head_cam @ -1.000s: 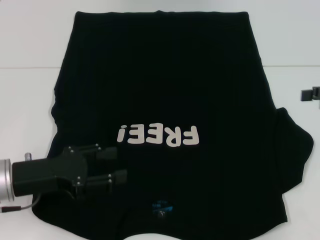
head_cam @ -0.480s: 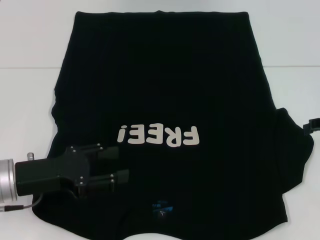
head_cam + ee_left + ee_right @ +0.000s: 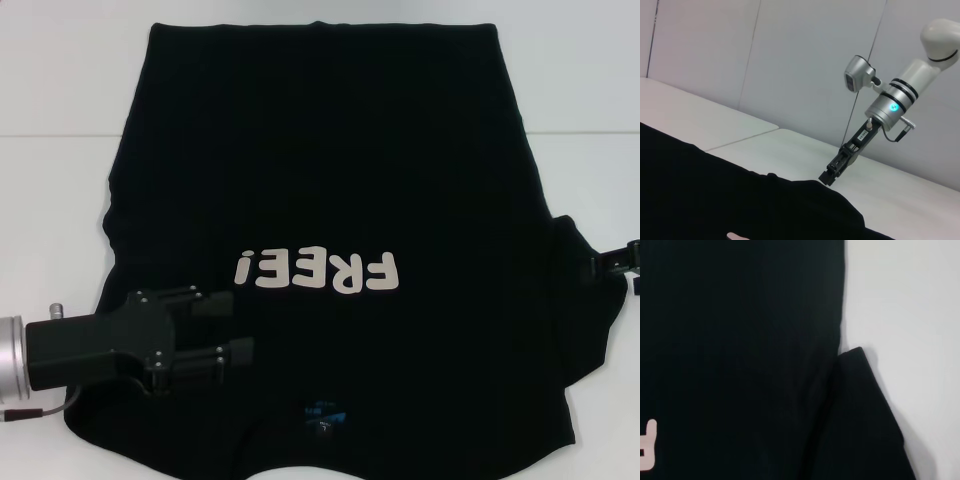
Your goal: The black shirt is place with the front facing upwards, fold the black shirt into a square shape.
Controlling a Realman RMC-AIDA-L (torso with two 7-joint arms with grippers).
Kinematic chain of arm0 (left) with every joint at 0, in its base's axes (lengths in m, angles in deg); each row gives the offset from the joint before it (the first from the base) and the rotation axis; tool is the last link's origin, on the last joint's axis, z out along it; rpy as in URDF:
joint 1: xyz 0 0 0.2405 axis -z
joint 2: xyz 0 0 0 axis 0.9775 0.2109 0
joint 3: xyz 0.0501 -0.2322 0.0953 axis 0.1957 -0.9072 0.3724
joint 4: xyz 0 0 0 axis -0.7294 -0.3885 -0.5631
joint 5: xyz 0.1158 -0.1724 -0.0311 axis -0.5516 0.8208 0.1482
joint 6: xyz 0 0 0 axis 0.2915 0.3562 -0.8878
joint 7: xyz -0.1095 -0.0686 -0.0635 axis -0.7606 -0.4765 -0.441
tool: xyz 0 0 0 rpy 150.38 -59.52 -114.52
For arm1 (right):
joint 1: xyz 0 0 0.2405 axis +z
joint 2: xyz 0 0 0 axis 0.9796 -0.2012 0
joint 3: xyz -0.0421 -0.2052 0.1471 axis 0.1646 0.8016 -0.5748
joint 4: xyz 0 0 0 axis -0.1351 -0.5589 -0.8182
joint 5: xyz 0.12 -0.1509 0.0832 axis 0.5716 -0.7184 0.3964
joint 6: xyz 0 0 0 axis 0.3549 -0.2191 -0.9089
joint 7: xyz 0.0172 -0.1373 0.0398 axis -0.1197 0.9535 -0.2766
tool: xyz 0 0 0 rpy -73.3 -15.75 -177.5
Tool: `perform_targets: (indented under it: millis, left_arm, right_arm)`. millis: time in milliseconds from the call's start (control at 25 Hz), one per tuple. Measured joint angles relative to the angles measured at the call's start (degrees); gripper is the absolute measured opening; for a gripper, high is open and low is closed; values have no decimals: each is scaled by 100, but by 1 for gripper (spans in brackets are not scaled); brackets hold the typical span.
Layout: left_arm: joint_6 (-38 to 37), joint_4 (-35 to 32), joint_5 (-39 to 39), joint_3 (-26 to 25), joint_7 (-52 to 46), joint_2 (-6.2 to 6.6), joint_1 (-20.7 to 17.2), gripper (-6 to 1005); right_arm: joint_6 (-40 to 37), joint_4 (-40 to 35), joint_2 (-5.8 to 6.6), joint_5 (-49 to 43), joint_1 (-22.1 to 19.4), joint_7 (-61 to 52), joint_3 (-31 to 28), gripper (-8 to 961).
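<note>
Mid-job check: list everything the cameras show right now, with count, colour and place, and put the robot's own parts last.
black shirt: one, black, spread front-up across the table, collar toward the robot.
FREE! lettering: one print, cream, on the shirt's chest.
neck label: one, blue, inside the collar.
table: one, white, under the shirt.
left gripper: one, black, fingers apart, over the shirt's left shoulder area.
right gripper: one, black, at the edge of the shirt's right sleeve.

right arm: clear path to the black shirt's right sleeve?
Probably yes. The right gripper is at the outer edge of the right sleeve of the black soft-fabric shirt, nothing between them. The left gripper, open, sits over the opposite side.
</note>
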Motion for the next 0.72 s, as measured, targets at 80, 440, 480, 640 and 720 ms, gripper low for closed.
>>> perform_targets:
  millis: [80, 440, 480, 640, 720]
  left_arm:
    - [0, 0, 0, 0, -4, 4, -1, 701]
    - [-3, -8, 0, -12, -10, 13, -8, 701]
    - [-4, -11, 0, -13, -13, 13, -11, 701]
    - [-3, -8, 0, -9, -16, 13, -15, 700]
    - [-4, -4, -1, -12, -16, 19, -15, 700]
  right_arm:
    - [31, 16, -16, -1, 24, -1, 6, 915]
    - [132, 54, -71, -9, 105, -76, 475, 819]
    - [135, 54, -75, -8, 112, -94, 502, 787]
    - [137, 57, -77, -10, 124, -136, 525, 605]
    - [137, 59, -78, -15, 124, -142, 527, 506]
